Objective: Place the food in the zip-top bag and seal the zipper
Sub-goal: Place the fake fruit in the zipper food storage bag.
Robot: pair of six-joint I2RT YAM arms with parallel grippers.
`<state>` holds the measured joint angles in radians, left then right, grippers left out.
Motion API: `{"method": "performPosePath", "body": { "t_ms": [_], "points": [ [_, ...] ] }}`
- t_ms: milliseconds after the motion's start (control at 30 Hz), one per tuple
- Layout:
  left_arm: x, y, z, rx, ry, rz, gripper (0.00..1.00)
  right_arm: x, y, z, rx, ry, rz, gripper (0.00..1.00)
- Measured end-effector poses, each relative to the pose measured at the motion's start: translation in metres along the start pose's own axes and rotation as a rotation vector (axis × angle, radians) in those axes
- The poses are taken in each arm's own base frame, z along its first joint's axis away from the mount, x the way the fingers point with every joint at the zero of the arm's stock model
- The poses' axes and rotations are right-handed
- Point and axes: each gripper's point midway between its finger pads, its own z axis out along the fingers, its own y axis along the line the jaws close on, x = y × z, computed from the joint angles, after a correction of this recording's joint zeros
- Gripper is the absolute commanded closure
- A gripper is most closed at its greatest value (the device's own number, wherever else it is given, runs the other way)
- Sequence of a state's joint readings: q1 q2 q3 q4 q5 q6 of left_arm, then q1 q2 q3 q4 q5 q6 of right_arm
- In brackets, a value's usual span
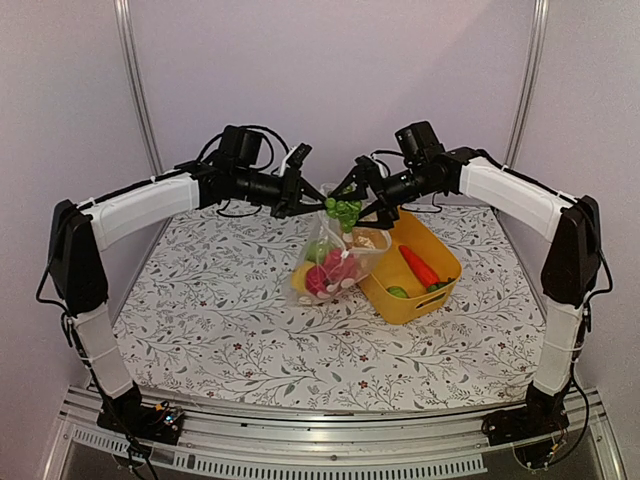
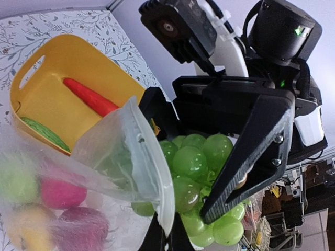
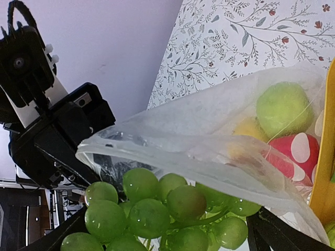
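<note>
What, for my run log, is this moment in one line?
left gripper: holds grapes at zip-top bag mouth | right gripper: open at bag mouth | carrot: in yellow tub | zipper: open

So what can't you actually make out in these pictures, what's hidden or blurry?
Top view: the toy fruit inside the clear dotted plastic bag is too small to name, and the bag covers a corner of the yellow plastic tub.
Left wrist view: that fruit is a blur behind the plastic.
Right wrist view: the bunch of green toy grapes runs off the bottom edge; the tub off the right edge.
</note>
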<state>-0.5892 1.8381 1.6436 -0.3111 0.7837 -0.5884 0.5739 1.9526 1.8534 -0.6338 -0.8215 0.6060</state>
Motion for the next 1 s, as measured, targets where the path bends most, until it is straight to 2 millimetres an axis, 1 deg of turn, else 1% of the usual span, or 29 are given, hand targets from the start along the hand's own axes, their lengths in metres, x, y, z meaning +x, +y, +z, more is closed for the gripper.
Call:
{"method": "performPosePath", "body": {
  "t_ms": [167,367,500,667,733,833,933,1000],
  "points": [
    [0.005,-0.002,0.002,0.027,0.013,-0.023,1.00,-0.009,-0.007,0.001,0.015,-0.028,0.022,0.03],
    [0.012,0.009,0.000,0.031,0.017,-0.093,1.00,-0.011,-0.027,0.002,0.108,-0.058,0.058,0.05],
    [0.008,0.007,-0.004,0.031,0.002,-0.107,1.00,-0.010,-0.044,0.003,0.157,-0.062,0.086,0.05],
    [0.004,0.004,-0.006,0.037,-0.009,-0.111,1.00,-0.005,-0.059,0.011,0.175,-0.042,0.118,0.05],
    [0.004,0.004,-0.007,0.037,-0.010,-0.111,1.00,-0.007,-0.060,0.014,0.167,-0.045,0.122,0.04],
    [0.005,0.007,-0.007,0.012,-0.010,-0.118,1.00,-0.012,-0.053,0.013,0.149,-0.058,0.105,0.04],
    [0.003,0.015,-0.012,-0.050,-0.010,-0.133,1.00,-0.022,-0.037,0.006,0.130,-0.086,0.071,0.02],
    [0.003,0.023,-0.016,-0.099,-0.009,-0.148,1.00,-0.024,-0.027,-0.002,0.126,-0.103,0.051,0.01]
  ]
}}
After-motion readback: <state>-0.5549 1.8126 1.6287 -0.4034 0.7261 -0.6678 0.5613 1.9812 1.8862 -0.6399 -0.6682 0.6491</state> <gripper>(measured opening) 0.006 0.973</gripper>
